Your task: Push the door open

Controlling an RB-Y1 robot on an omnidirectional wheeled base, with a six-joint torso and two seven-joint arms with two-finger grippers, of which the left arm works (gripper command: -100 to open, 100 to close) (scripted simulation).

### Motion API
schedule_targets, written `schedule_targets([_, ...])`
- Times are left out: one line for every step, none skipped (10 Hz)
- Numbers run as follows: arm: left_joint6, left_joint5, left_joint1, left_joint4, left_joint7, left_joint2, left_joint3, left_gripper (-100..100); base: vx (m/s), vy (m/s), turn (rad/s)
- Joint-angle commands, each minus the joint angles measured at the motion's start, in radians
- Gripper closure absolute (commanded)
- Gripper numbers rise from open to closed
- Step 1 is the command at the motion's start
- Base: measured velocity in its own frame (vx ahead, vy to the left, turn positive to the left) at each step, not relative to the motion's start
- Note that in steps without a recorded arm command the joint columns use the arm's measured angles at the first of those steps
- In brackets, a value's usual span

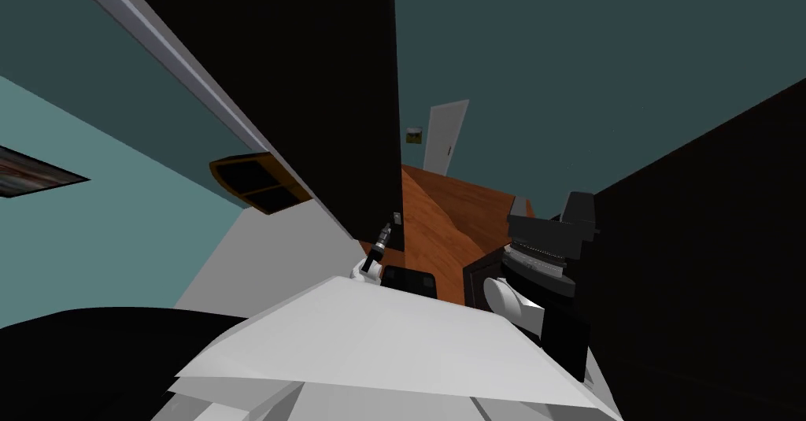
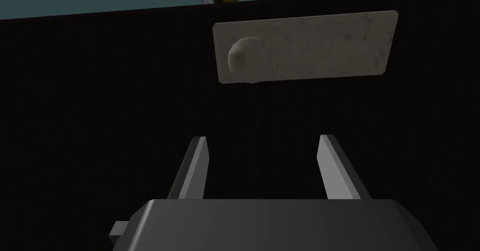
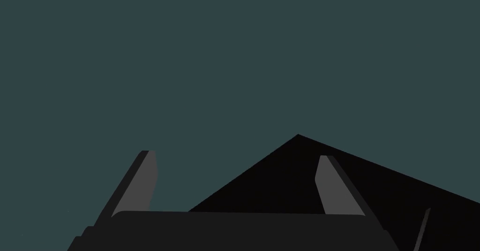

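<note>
The door (image 1: 315,86) is a very dark panel standing edge-on in front of me, its free edge toward the wooden floor. My left gripper (image 1: 384,235) is up against its lower part, close to the edge. In the left wrist view the door (image 2: 117,98) spreads behind the open left gripper (image 2: 264,139), which has nothing between its fingers. A grey handle plate (image 2: 328,44) with a round knob (image 2: 243,59) lies just beyond the fingertips. My right arm (image 1: 543,255) is held back at my right side, and the right gripper (image 3: 236,155) is open.
Orange-brown wooden floor (image 1: 449,212) runs past the door's edge to a teal far wall with a white door (image 1: 445,137) and a small yellowish object (image 1: 413,134). A brown shelf (image 1: 260,180) stands on the grey floor left of the door. A dark wall (image 1: 708,243) stands close on my right.
</note>
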Motion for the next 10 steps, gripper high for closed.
schedule_targets([0.002,0.003,0.006,-0.007,0.0,-0.006,0.0,-100,-0.239,-0.078,0.055])
schedule_targets([0.003,0.005,0.01,-0.013,0.0,-0.012,0.0,-100,-0.24,-0.004,0.077])
schedule_targets([0.002,0.004,0.008,-0.009,0.0,-0.009,0.0,-100,-0.111,0.004,0.01])
schedule_targets([-0.004,0.005,0.007,-0.005,-0.002,-0.007,0.004,-100,0.099,-0.029,-0.036])
schedule_targets([-0.006,0.005,0.007,-0.003,-0.003,-0.007,0.005,-100,0.189,-0.055,-0.022])
schedule_targets([-0.01,0.005,0.005,0.001,-0.005,-0.007,0.008,-100,0.221,-0.056,-0.018])
schedule_targets([-0.014,0.006,0.004,0.005,-0.006,-0.008,0.01,-100,0.235,-0.025,-0.023])
schedule_targets([-0.019,0.006,0.002,0.009,-0.008,-0.009,0.013,-100,0.221,-0.019,-0.033])
schedule_targets([-0.023,0.007,0.001,0.013,-0.01,-0.011,0.016,-100,0.223,-0.031,-0.029])
schedule_targets([-0.029,0.007,-0.001,0.018,-0.012,-0.014,0.019,-100,0.26,-0.041,-0.03])
